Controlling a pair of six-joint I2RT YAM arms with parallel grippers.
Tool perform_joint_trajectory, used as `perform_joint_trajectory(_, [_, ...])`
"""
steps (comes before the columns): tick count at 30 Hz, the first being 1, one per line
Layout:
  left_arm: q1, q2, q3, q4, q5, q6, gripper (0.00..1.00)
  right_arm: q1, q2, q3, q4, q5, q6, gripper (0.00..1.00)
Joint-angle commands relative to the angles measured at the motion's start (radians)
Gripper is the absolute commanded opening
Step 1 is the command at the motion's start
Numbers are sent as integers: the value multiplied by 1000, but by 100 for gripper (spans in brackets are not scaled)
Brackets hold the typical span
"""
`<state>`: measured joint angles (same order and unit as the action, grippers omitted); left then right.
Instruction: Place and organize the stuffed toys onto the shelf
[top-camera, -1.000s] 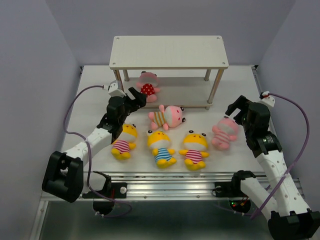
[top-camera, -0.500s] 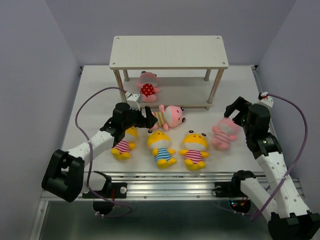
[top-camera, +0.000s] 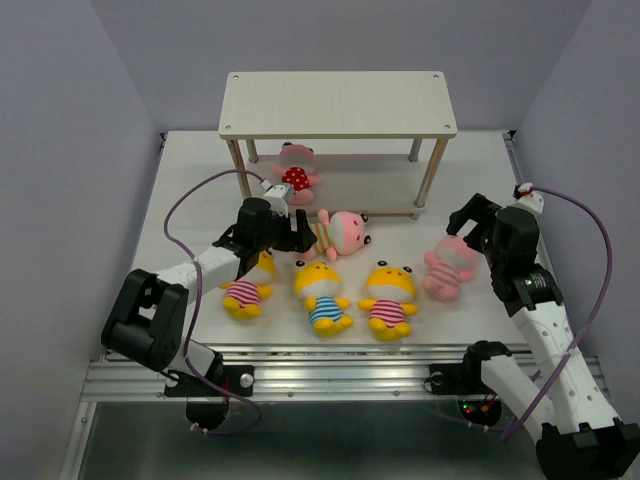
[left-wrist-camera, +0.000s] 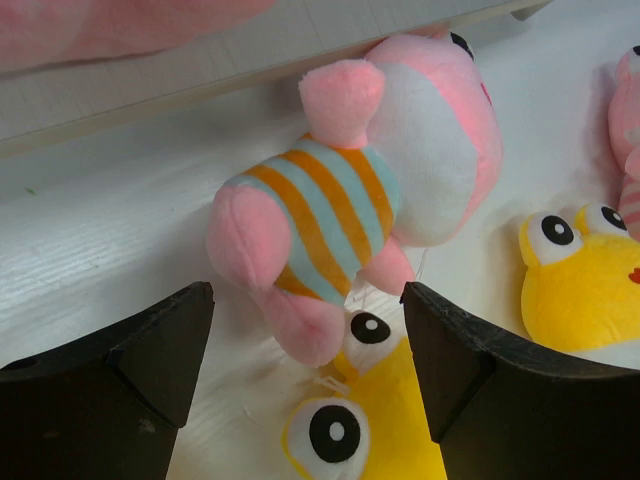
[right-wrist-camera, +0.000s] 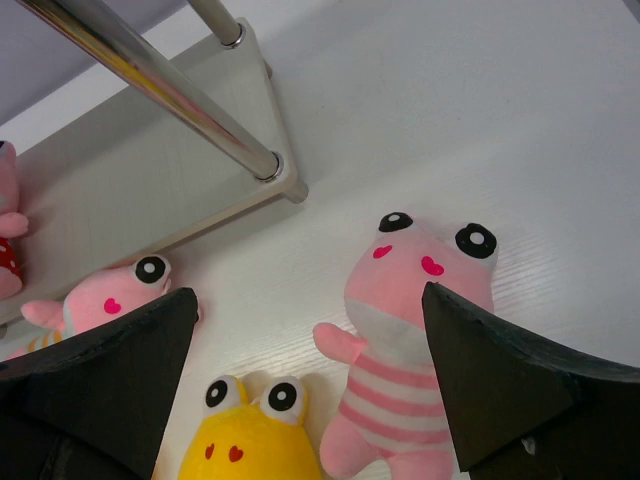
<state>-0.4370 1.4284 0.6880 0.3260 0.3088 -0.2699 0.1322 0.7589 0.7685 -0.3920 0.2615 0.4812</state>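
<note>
Nearest to us in the top cam, 3 yellow toys lie in a row on the table (top-camera: 190, 190), just past the arm bases. There's the left yellow toy (top-camera: 246, 285) w/ pink stripes, the middle yellow toy (top-camera: 321, 295) w/ blue stripes, and the right yellow toy (top-camera: 389, 298) w/ pink stripes. All are on their backs, heads pointing toward the far side. The left arm crosses over the head of the left one.

A bit further in, the left gripper (left-wrist-camera: 307, 300) is spread wide and aimed at the orange-striped pink toy (top-camera: 338, 232). That toy lies on its back on the table just in front of the shelf, feet toward the gripper and head to the right. In the wrist cam one foot sits abt level w/ the fingertips, between them. We can't really tell if either pad touches it, but nothing looks gripped.

On the right, the pink-striped pink toy (top-camera: 449, 265) is on its back just beside the right yellow toy. The right gripper (right-wrist-camera: 308, 300) hangs over its head end w/ jaws fully spread, holding nothing.

Farthest back is the shelf (top-camera: 338, 103), w/ 2 pale boards on thin metal legs. The dotted pink toy (top-camera: 296, 172) sits on the lower board near the left end, so 1 toy is on the shelf and 5 are on the table.
</note>
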Motion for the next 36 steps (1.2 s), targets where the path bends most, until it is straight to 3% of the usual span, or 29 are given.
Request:
perform_joint_trajectory(1, [1, 29, 65, 42, -19, 14, 86, 0, -16, 17, 38, 4, -21, 100])
perform_joint_trajectory(7, [3, 87, 99, 30, -10, 17, 83, 0, -32, 20, 38, 31, -23, 100])
perform_joint_trajectory(10, [3, 99, 100, 41, -16, 12, 75, 0, -32, 20, 38, 33, -23, 100])
perform_joint_trajectory(11, [3, 102, 100, 44, -16, 11, 69, 0, -32, 20, 38, 33, -23, 100])
perform_joint_trajectory(12, [3, 104, 102, 48, -10, 9, 56, 0, -29, 22, 39, 33, -23, 100])
perform_joint_trajectory(16, [4, 116, 105, 67, 4, -2, 32, 0, -13, 25, 38, 30, -23, 100])
perform_joint_trajectory(21, [3, 125, 102, 70, -3, -3, 22, 0, -9, 25, 38, 25, -24, 100])
perform_joint_trajectory(23, [3, 127, 99, 71, -5, -5, 2, 0, -7, 25, 38, 25, -26, 100])
perform_joint_trajectory(28, [3, 112, 64, 113, 33, -32, 0, 0, -6, 23, 39, 22, -24, 100])
perform_joint_trajectory(36, [-66, -20, -45, 260, 60, -267, 0, 0, -13, 18, 42, 21, -21, 100])
